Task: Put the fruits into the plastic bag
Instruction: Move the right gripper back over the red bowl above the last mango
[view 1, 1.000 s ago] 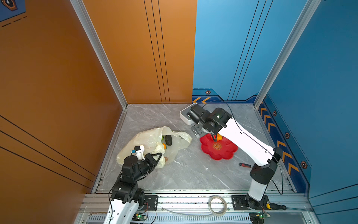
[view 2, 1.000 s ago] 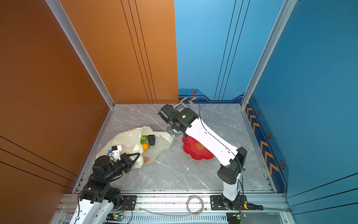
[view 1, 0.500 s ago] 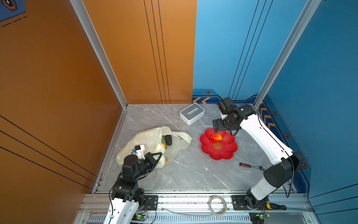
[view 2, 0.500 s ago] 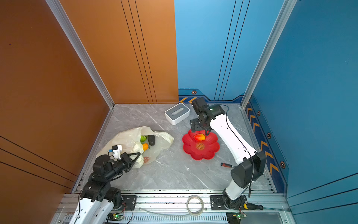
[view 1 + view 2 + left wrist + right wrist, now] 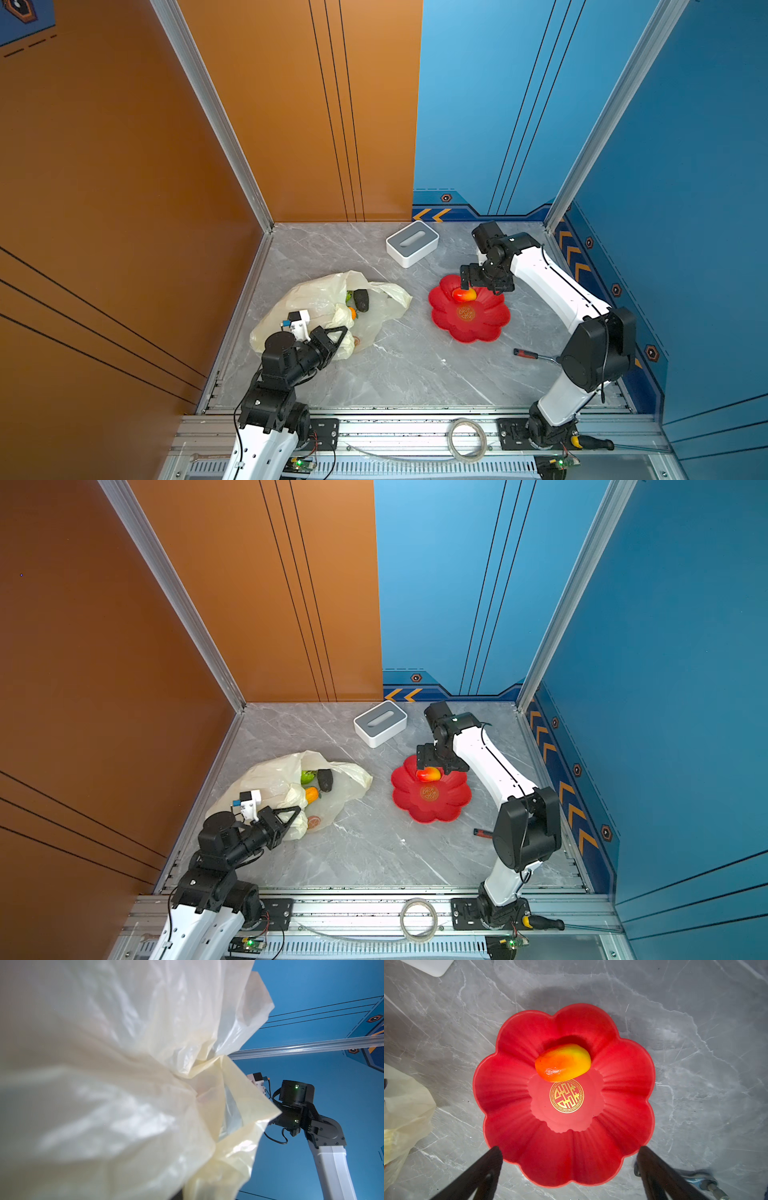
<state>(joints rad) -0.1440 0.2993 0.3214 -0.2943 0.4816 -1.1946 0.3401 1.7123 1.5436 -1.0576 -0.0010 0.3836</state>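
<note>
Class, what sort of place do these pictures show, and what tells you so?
Probably a robot test cell: left arm and right arm mounted on an aluminium rail, panel walls around a marble-look tabletop.

The plastic bag [image 5: 104, 1084] is thin, crinkly, translucent cream film with soft sheen. The mango [image 5: 563, 1062] looks glossy and smooth. The red dish [image 5: 623, 1068] is smooth, ribbed, semi-matt plastic bearing a gilt emblem [image 5: 566, 1096]. The tabletop [image 5: 695, 1022] resembles polished grey marble.
</note>
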